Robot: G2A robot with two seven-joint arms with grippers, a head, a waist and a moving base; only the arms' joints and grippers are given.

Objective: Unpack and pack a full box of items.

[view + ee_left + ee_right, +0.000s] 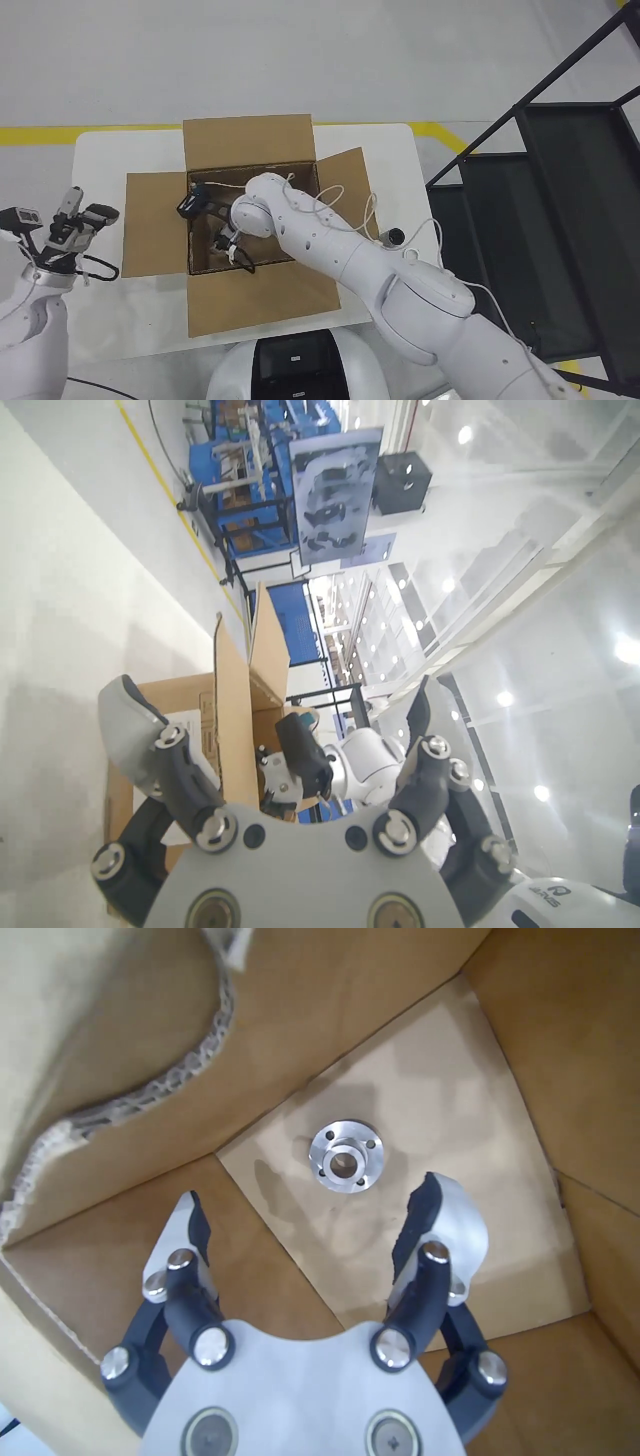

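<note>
An open cardboard box sits on the white table with its flaps spread. My right arm reaches down into the box from the right. A round metal flange with a centre hole lies flat on the box floor. My right gripper hangs open just above and short of the flange, nothing between its fingers. My left gripper is open and empty, held off the table's left end, looking sideways at the box.
A black metal stair frame stands right of the table. A yellow floor line runs behind the table. The box's inner flap has a torn corrugated edge close to my right gripper.
</note>
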